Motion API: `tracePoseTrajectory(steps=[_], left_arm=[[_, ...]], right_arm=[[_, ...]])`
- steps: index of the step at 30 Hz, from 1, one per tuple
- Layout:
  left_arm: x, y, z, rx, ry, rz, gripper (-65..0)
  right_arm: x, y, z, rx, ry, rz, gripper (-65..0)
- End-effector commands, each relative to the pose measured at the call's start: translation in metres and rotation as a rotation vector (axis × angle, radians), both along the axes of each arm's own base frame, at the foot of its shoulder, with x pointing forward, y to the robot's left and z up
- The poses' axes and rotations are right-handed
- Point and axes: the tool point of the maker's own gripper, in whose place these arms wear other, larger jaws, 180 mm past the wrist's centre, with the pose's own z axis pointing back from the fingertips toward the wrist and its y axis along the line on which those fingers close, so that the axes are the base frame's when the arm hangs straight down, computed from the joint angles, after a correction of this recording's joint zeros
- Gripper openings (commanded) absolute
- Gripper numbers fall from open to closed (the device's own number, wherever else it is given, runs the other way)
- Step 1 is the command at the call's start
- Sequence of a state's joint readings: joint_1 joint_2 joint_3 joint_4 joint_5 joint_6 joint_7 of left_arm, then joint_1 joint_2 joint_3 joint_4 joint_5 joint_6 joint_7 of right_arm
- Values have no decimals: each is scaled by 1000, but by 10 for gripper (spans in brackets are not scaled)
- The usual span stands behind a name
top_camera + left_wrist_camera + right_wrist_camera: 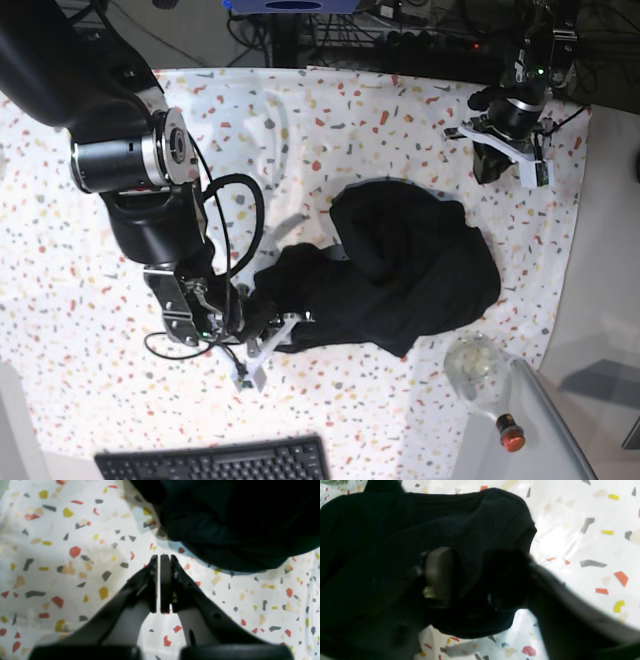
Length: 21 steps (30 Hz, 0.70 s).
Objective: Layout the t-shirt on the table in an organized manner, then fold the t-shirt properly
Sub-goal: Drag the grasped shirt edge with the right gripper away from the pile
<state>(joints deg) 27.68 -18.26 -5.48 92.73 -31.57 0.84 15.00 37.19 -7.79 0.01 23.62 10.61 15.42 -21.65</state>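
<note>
Right now the shirt lies in a rumpled black heap on the table, a little right of centre in the base view, with one lobe pulled out toward the lower left.

My right claw sits at that lower-left lobe, low on the table. In the right wrist view one pale finger pad shows against the dark cloth, and black fabric bunches between it and the other finger, which is lost in shadow. So this claw is closing on a fold of the shirt.

My left claw is at the upper right of the base view, well apart from the heap. In the left wrist view its fingers are pressed together with only a thin slit between them, and nothing sits in that slit. It hangs over bare speckled cloth, with the shirt's edge filling the upper right of that frame.

A keyboard lies at the bottom edge of the base view, and a glass bulb sits at the lower right.
</note>
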Motion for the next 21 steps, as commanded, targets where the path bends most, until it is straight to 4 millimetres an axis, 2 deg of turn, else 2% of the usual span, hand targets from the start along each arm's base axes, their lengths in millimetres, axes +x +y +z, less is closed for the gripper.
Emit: tracePoseTrajectory(steps=[1,2,3,7,8,11,14,17,19,21], left_arm=[[5,2,9,10,-35,-6,-632],[6,2,9,10,-37,-6,-632],[7,2,10,10,-40,-6,-634],[5,6,4,15,-24,0,-637],[4,8,2,18,-18,4,-637],[0,11,-4,22,-1,9,-638],[-5,14,-11,24,22,18,-640],[-7,17,-15,27,34,21,-640],[-7,16,-14,28,31,19,-640],[-6,15,-13,26,27,16,-640]], right_arm=[[21,6,24,30,-66,-1,-516],[21,8,25,38,-68,5,-611],[19,11,26,49,-68,23,-650],[9,16,34,146,-19,54,-650],[9,5,38,151,-16,50,-650],[4,-11,60,177,-65,47,-650],[-5,-27,102,145,-187,80,-650],[-21,-34,134,106,-275,106,-650],[-23,-57,151,77,-316,35,-650],[-25,-84,158,74,-323,-79,-650]])
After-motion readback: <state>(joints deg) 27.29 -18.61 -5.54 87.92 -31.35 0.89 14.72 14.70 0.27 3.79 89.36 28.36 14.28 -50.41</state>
